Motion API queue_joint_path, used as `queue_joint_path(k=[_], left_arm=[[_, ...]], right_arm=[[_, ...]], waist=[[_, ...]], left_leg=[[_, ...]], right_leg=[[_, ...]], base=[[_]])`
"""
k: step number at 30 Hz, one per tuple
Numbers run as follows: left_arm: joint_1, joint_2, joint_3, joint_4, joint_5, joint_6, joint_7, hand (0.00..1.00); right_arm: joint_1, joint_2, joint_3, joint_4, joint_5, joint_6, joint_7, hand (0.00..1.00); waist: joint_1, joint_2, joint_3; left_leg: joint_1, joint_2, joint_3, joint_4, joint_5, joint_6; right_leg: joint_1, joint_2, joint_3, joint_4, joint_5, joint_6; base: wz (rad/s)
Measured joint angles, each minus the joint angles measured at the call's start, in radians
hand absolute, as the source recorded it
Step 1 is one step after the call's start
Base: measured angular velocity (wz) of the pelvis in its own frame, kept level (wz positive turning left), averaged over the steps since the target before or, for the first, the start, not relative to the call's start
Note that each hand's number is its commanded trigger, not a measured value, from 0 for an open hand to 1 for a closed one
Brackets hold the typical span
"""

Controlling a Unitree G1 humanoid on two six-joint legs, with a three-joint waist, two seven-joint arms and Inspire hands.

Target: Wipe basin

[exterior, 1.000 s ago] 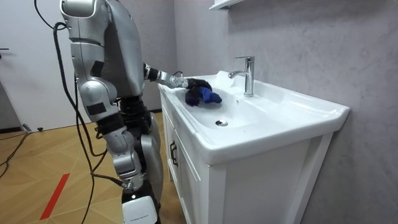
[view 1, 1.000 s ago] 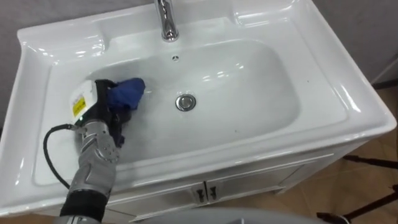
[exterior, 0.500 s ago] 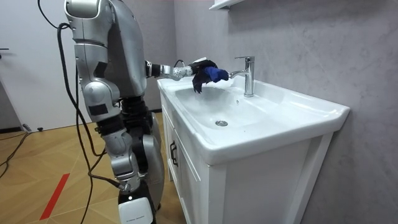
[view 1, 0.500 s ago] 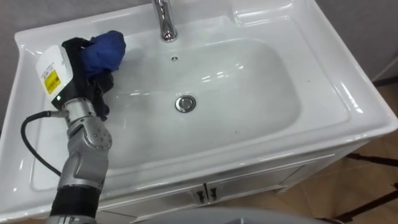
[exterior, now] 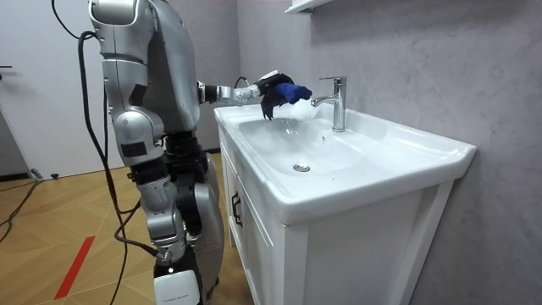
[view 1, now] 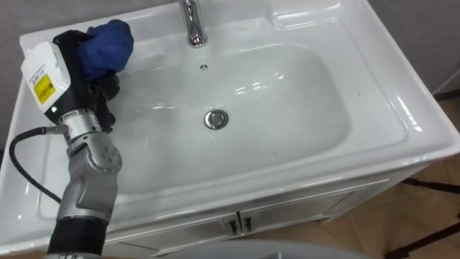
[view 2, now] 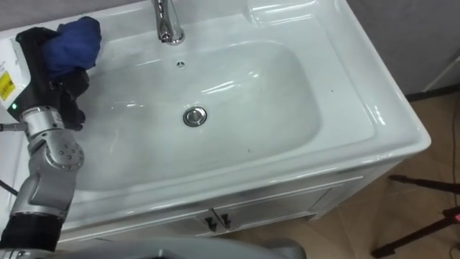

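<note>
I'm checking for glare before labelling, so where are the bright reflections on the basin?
Left eye view: white streaks in the basin's bowl beyond the drain, more along its right rim and back corners. Right eye view: the same streaks, and a gleam on the tap. Room view: no hard glare.

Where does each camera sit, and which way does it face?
Left eye view: on the robot's head, looking down into the white ceramic basin; the left arm shows, its left robot hand gripping a crumpled blue cloth.
Right eye view: beside it on the head, same downward look; same arm.
Room view: off in the room, facing the basin sideways; the whole standing robot shows.
Shared: all three show basin, cloth and the chrome tap.
</note>
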Motion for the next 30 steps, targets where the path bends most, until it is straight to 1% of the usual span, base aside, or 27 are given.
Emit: queue_joint_path(k=[2, 5, 6, 8, 9, 10, 12, 13, 15, 17, 19, 24, 26, 30], left_arm=[[0.0, 0.005, 0.0, 0.0, 0.0, 0.0, 0.0, 1.0], [0.0, 0.032, 0.012, 0.0, -0.001, 0.001, -0.001, 1.0], [0.0, 0.038, 0.03, 0.0, -0.006, 0.001, -0.001, 1.0], [0.0, 0.043, 0.059, 0.0, -0.01, 0.003, -0.001, 1.0], [0.0, 0.05, 0.073, 0.0, -0.01, 0.002, -0.001, 1.0], [0.0, 0.056, 0.084, 0.0, -0.01, 0.003, -0.001, 1.0], [0.004, 0.071, 0.089, 0.0, -0.01, 0.003, -0.001, 1.0], [0.011, 0.072, 0.097, 0.0, -0.01, 0.002, 0.0, 1.0], [0.027, 0.072, 0.107, 0.0, -0.01, 0.002, 0.0, 1.0], [0.036, 0.072, 0.108, 0.0, -0.01, 0.002, 0.0, 1.0], [0.043, 0.072, 0.116, 0.0, -0.01, 0.002, 0.0, 1.0], [0.062, 0.077, 0.125, 0.0, -0.01, 0.002, 0.001, 1.0], [0.076, 0.077, 0.125, 0.0, -0.01, 0.002, 0.0, 1.0], [0.098, 0.076, 0.125, 0.0, -0.012, 0.002, -0.002, 1.0]], right_arm=[[-0.001, -0.001, 0.0, -0.001, -0.004, 0.0, 0.0, 0.0], [-0.003, -0.006, 0.0, -0.004, 0.001, 0.001, 0.003, 0.0], [-0.002, -0.01, 0.0, -0.004, 0.003, 0.001, 0.003, 0.0], [-0.001, -0.016, 0.0, -0.003, 0.004, 0.002, 0.004, 0.0], [0.0, -0.02, 0.0, 0.0, 0.005, 0.001, 0.004, 0.0], [0.0, -0.023, 0.0, 0.006, 0.005, 0.001, 0.004, 0.0], [0.01, -0.027, 0.0, 0.008, 0.005, 0.0, 0.002, 0.0], [0.013, -0.03, 0.0, 0.009, 0.005, 0.001, 0.001, 0.0], [0.016, -0.031, 0.001, 0.01, 0.005, 0.0, 0.001, 0.0], [0.016, -0.03, 0.001, 0.013, 0.005, -0.002, 0.0, 0.0], [0.016, -0.03, 0.0, 0.015, 0.008, -0.002, -0.001, 0.0], [0.015, -0.031, 0.001, 0.01, 0.042, -0.009, -0.003, 0.0], [0.015, -0.031, 0.001, 0.01, 0.044, -0.009, -0.003, 0.0], [0.018, -0.03, 0.002, 0.009, 0.047, -0.008, -0.002, 0.0]], waist=[[0.002, 0.002, -0.0014], [0.005, 0.013, -0.0064], [0.007, 0.019, -0.0077], [0.007, 0.029, -0.0066], [0.014, 0.036, -0.0057], [0.021, 0.039, -0.0033], [0.028, 0.041, -0.0023], [0.032, 0.045, -0.0047], [0.039, 0.049, -0.0068], [0.043, 0.047, -0.0061], [0.055, 0.04, -0.0031], [0.062, 0.035, -0.0003], [0.06, 0.033, -0.0008], [0.053, 0.028, 0.0006]], left_leg=[[0.0, 0.0, 0.0, 0.0, 0.0, 0.0], [-0.001, 0.0, -0.007, 0.0, 0.0, 0.0], [0.0, 0.0, -0.011, 0.001, 0.0, 0.0], [0.002, -0.002, -0.019, 0.002, 0.0, 0.0], [0.004, -0.003, -0.021, 0.002, 0.0, 0.0], [0.004, -0.003, -0.022, 0.002, 0.0, 0.0], [0.003, -0.005, -0.028, 0.002, 0.0, 0.0], [0.001, -0.007, -0.032, 0.002, 0.0, 0.0], [0.0, -0.01, -0.039, 0.004, 0.0, 0.0], [-0.001, -0.013, -0.048, 0.004, 0.0, 0.001], [-0.002, -0.015, -0.05, 0.004, 0.0, 0.001], [-0.005, -0.015, -0.051, 0.004, 0.0, 0.001], [-0.005, -0.015, -0.051, 0.004, 0.0, 0.001], [-0.011, -0.015, -0.053, 0.004, 0.0, 0.001]], right_leg=[[0.001, 0.0, -0.001, 0.0, 0.0, 0.0], [0.002, 0.0, -0.002, -0.001, 0.0, 0.0], [0.002, 0.0, -0.002, -0.002, 0.0, 0.0], [0.002, -0.002, -0.006, -0.002, -0.001, 0.001], [0.004, -0.002, -0.007, -0.001, -0.001, 0.001], [0.005, -0.002, -0.007, -0.002, -0.002, 0.002], [0.008, -0.004, -0.015, -0.002, -0.003, 0.002], [0.008, -0.006, -0.019, -0.001, -0.003, 0.003], [0.008, -0.009, -0.023, 0.0, -0.004, 0.005], [0.009, -0.012, -0.027, 0.0, -0.005, 0.006], [0.009, -0.014, -0.028, -0.001, -0.006, 0.007], [0.009, -0.014, -0.034, -0.001, -0.006, 0.007], [0.009, -0.014, -0.035, -0.002, -0.006, 0.007], [0.009, -0.014, -0.041, -0.004, -0.006, 0.007]], base=[[0.0], [0.0], [0.05], [0.09], [0.06], [0.06], [0.12], [0.13], [0.07], [0.07], [0.0], [0.0], [0.0], [0.04]])
